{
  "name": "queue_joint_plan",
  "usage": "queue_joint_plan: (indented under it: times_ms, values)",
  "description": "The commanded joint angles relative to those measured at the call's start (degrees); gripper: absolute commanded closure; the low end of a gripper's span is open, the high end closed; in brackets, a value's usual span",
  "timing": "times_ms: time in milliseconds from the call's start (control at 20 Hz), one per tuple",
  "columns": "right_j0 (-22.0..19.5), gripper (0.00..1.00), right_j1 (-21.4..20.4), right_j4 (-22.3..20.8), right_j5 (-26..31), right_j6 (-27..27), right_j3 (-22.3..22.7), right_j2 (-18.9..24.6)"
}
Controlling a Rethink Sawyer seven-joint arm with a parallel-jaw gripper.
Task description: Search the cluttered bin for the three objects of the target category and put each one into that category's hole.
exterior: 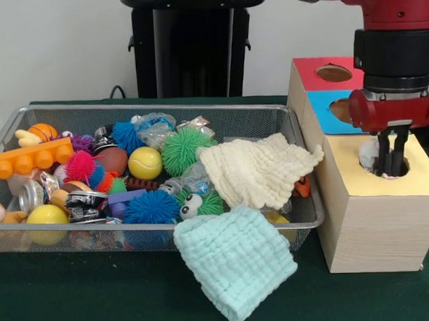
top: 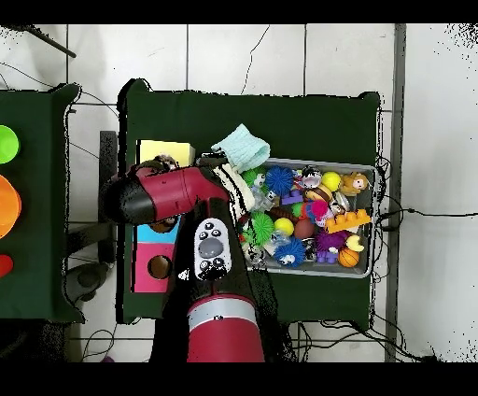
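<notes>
My gripper (exterior: 392,170) reaches down into the round hole of the yellow section (exterior: 421,176) of the wooden box. It is shut on a white cloth (exterior: 369,154), which bulges out to the right of the fingers inside the hole. A cream knitted cloth (exterior: 257,169) lies over the toys at the left end of the wire bin (exterior: 149,106). A mint-green cloth (exterior: 236,262) hangs over the bin's front rim onto the table. In the overhead view the red arm (top: 168,191) hides the gripper; the mint cloth (top: 241,148) and yellow section (top: 166,150) show.
The bin holds several toys: spiky balls, a yellow ball (exterior: 145,163), an orange brick (exterior: 31,158), cans. The box also has a blue section (exterior: 325,113) and a red section (exterior: 317,72), each with a hole. Coloured discs (top: 7,145) lie on a side table.
</notes>
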Motion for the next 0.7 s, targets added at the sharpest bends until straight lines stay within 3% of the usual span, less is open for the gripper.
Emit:
queue_joint_plan:
  times_ms: [50,350,700]
  values:
    - [-2.2,1.00,3.1,-2.9,-1.9,2.9,5.0,3.1]
    - [-2.5,1.00,3.1,-3.3,-1.7,2.2,5.0,3.1]
    - [0.0,1.00,7.2,-4.3,-4.6,4.2,1.6,0.1]
